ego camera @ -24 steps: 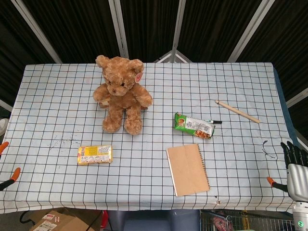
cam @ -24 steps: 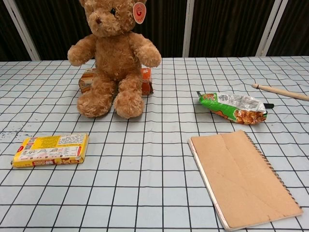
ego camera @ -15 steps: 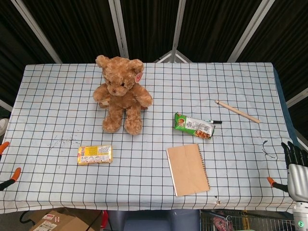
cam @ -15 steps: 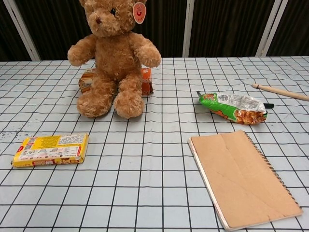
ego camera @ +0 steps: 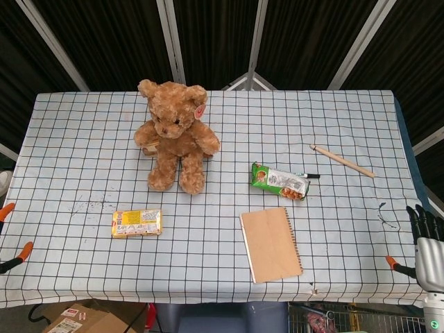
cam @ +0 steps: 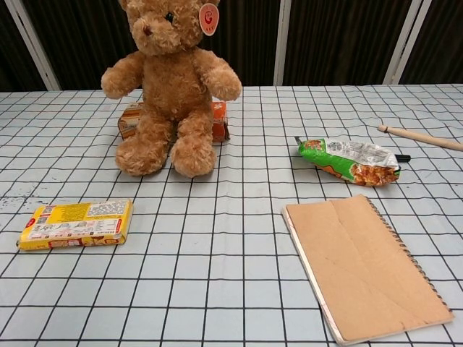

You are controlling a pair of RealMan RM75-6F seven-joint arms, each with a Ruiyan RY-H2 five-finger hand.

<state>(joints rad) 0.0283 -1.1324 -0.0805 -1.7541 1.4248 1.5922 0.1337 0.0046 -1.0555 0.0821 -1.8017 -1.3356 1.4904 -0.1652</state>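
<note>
Off the counter's (ego camera: pixel 361 111) near right corner, right hand (ego camera: pixel 424 243) empty, fingers (ego camera: pixel 418 218) loosely spread, nearest the notebook (ego camera: pixel 270 244) lying leftward, long axis front-to-back.

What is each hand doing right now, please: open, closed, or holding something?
Left hand: at the table's left edge, holding nothing; open.
Right hand: at the table's right edge, holding nothing, fingers apart; open.

head overhead, chest low, shared table (ego camera: pixel 83 139)
</note>
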